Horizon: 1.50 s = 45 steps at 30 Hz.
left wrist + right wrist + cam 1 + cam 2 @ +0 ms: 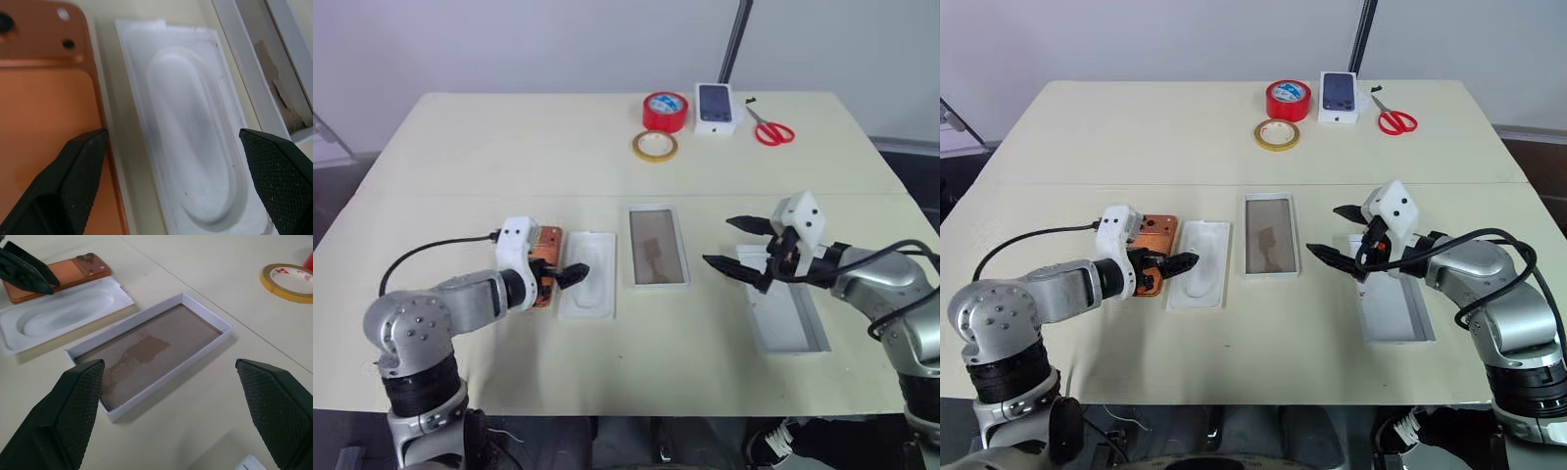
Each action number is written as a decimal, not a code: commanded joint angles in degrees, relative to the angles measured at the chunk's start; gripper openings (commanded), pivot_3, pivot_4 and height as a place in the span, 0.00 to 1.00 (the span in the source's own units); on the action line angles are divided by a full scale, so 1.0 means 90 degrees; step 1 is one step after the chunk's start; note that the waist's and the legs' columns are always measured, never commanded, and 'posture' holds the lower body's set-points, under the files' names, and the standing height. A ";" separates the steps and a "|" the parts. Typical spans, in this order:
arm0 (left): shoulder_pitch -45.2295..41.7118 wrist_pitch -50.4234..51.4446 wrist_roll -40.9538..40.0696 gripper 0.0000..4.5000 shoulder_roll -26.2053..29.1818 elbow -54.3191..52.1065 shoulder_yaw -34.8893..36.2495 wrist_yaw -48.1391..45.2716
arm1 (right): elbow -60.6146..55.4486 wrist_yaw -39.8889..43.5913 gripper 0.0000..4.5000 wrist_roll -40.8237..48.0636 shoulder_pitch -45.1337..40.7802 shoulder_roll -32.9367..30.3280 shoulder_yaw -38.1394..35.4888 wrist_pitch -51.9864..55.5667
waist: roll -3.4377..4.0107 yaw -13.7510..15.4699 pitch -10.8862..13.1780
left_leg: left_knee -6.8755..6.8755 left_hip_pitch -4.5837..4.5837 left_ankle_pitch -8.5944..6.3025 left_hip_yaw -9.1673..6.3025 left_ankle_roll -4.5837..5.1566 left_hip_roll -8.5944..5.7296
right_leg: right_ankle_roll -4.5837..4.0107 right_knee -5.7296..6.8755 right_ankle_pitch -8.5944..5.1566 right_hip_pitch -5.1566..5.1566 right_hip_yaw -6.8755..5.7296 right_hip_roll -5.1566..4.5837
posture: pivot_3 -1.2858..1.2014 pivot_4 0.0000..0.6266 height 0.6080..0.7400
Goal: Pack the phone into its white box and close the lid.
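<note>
Lying flat on the bench (pixel 460 147), the phone (pixel 1154 240) is seen back-up at the robot's left, with its camera block at the far end. Just beside it sits the flat white insert (pixel 1203 264), and next along is the white box (pixel 1269 233), open and empty, its brownish-grey floor showing. The lid (pixel 1393 311) lies open side up further to the right, partly under the right arm.

The left pincer (pixel 1175 264) is held low over the near edge of the phone and the insert, fingers spread wide and nothing between them. The right pincer (pixel 1342 235) hangs above the bench between box and lid, likewise spread and empty.

The phone is judged stiff, fairly heavy for its thinness, and slick on its back, so a slip is likely if it is pinched by the faces. It is best taken across its long edges near the middle. The box and lid are judged light and easily shoved aside.
</note>
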 commanded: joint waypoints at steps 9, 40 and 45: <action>-0.0167 0.0056 -0.1609 0.80 -0.0512 0.0812 0.0149 0.1806 | -0.0652 0.0226 1.00 0.0249 -0.0155 -0.0104 0.0144 0.0213 | -0.0001 0.0010 -0.0001 | 0.0004 0.0001 0.0000 -0.0002 0.0000 -0.0004 | 0.0000 -0.0001 0.0000 0.0003 -0.0001 -0.0002 | 0.52 0.24 1.00; 0.0051 -0.3441 -0.5521 0.00 0.1549 0.1429 -0.0825 0.4098 | 0.0769 0.1303 0.11 -0.2616 -0.1642 0.0157 0.3555 -0.0966 | -0.0007 0.0003 0.0000 | 0.0003 0.0000 0.0025 -0.0006 -0.0043 -0.0002 | 0.0000 -0.0004 0.0000 -0.0001 -0.0004 -0.0006 | 0.52 0.24 1.00; 0.0007 -0.3883 -0.5778 0.00 0.1905 0.1409 -0.1097 0.4075 | 0.0101 0.1422 0.01 -0.2631 -0.1387 0.0069 0.3499 -0.0735 | -0.0007 0.0008 0.0000 | 0.0003 -0.0001 0.0025 -0.0006 -0.0043 -0.0002 | 0.0000 -0.0005 0.0000 -0.0001 -0.0004 -0.0006 | 0.52 0.24 1.00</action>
